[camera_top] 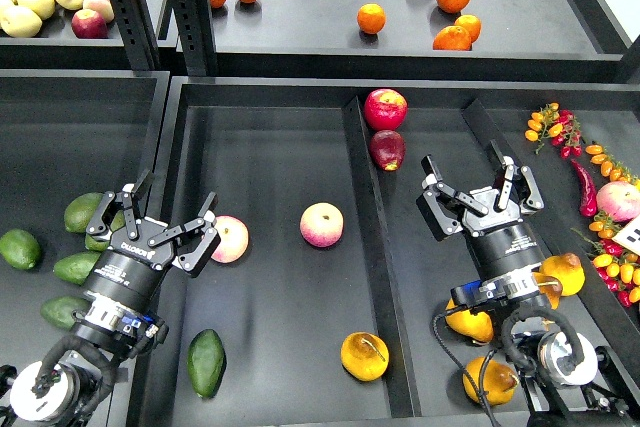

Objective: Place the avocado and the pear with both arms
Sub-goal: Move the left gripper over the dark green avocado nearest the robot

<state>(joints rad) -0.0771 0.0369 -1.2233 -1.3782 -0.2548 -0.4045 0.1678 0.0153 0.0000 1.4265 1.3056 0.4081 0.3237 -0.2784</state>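
Observation:
The dark-green avocado (205, 363) lies in the middle tray near its front left corner. The yellow-orange pear (364, 355) with a thin stem lies in the same tray near its front right corner. My left gripper (160, 231) is open and empty, above the tray's left wall, behind the avocado and beside a peach (230, 238). My right gripper (480, 194) is open and empty over the right tray, behind and right of the pear.
A second peach (321, 224) lies mid-tray. Two red apples (385, 108) sit at the divider's far end. Several avocados (76, 267) lie in the left tray, pears (563, 272) in the right tray by my right arm. Oranges (371, 18) are on the back shelf.

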